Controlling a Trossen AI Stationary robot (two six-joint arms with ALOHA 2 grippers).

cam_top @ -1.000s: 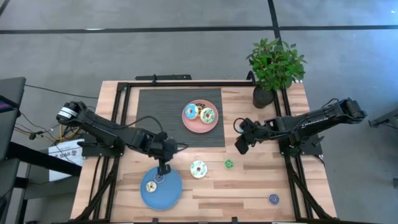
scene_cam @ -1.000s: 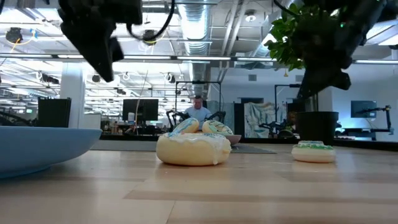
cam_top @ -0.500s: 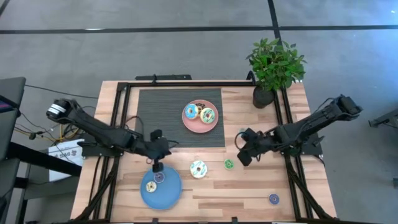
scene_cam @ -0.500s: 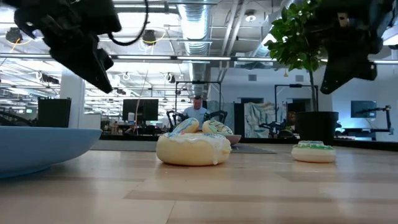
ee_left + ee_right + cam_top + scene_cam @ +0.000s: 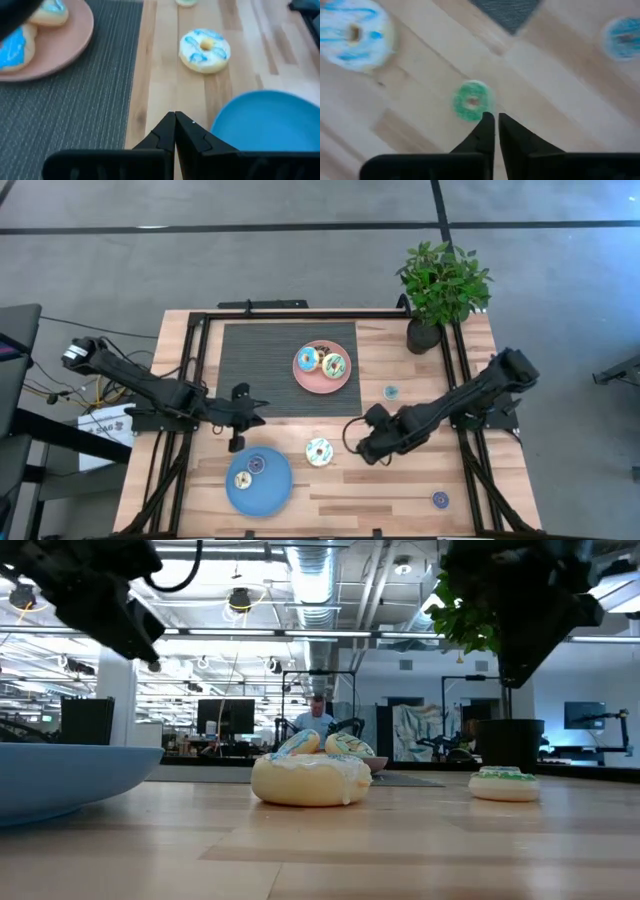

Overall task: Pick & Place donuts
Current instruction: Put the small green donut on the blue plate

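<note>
High view: right claw (image 5: 362, 448), fingers nearly together and holding nothing, hangs over a small green ring donut (image 5: 472, 101) on the wooden desk (image 5: 400, 490), beside a glossy white-iced donut (image 5: 319, 451). Left claw (image 5: 236, 443), shut and empty, sits off the ribbed dark mat (image 5: 255, 350), near the smooth round blue plate (image 5: 270, 490); a leafy potted plant (image 5: 441, 285) stands at the desk's far right corner.

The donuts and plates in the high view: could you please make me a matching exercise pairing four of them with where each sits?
1. pink plate
2. blue plate
3. purple donut
4. white donut with blue icing

A. bare wood between the two grippers
B. edge of the dark mat
C. near the table's front right corner
D. front of the table, left of centre

Pairs: 1-B, 2-D, 3-C, 4-A
</note>
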